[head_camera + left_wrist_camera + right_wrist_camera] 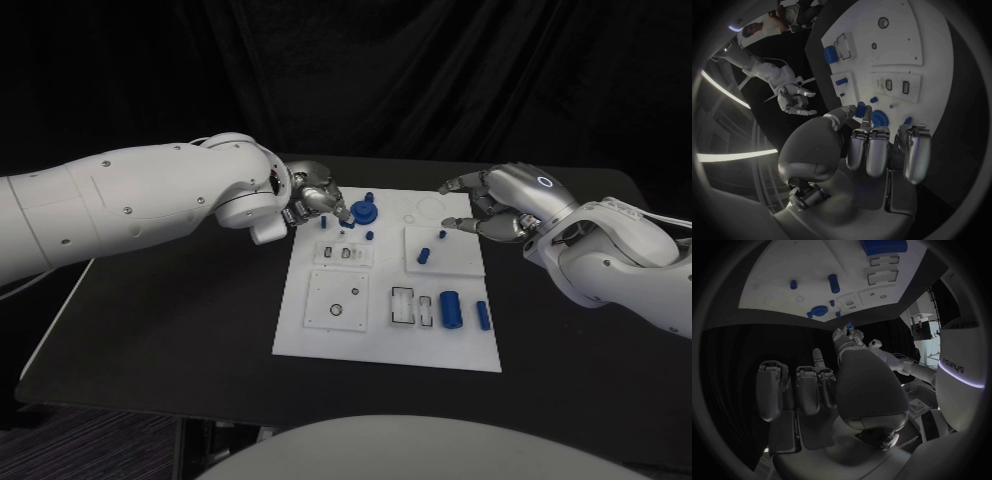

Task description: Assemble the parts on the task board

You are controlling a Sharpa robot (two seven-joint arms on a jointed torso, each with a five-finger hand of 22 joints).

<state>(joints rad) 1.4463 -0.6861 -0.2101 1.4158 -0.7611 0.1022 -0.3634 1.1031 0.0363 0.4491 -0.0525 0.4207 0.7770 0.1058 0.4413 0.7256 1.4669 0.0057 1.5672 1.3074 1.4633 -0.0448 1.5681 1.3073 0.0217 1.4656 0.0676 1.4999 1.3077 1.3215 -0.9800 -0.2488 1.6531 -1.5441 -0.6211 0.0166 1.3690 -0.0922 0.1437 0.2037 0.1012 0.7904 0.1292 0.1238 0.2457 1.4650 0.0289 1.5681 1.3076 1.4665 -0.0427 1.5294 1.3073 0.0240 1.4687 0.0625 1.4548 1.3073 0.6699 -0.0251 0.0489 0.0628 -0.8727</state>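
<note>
Here, going from the near edge of the table outward.

Table (173,330): black, carrying the white task board (389,345) at its middle.

Near end of board: a large blue cylinder (451,309) is lying on its side, with a smaller blue piece (483,315) just beside it at 3 o'clock; both are sitting next to two rectangular slots (413,307), and a square plate with a small round hole (336,300) is lying at 9 o'clock of the slots.

Middle of board: a short blue peg (426,256) is resting on a raised white square, and a small blue pin (440,236) is standing at 1 o'clock of it.

Far end of board: a round blue knob part (365,212) is sitting near the far left corner, with a few small blue pins close around it.

Left hand (315,203): hanging over the far left corner of the board, at 9 o'clock of the knob part; in the left wrist view the thumb and a fingertip (866,116) are pinching a small blue part (860,109) just left of the knob part, the other fingers curling beside it.

Right hand (490,205): hovering at the far right edge of the board, at 3 o'clock of the knob part and well apart from it, holding nothing, fingers loosely spread and partly bent.
</note>
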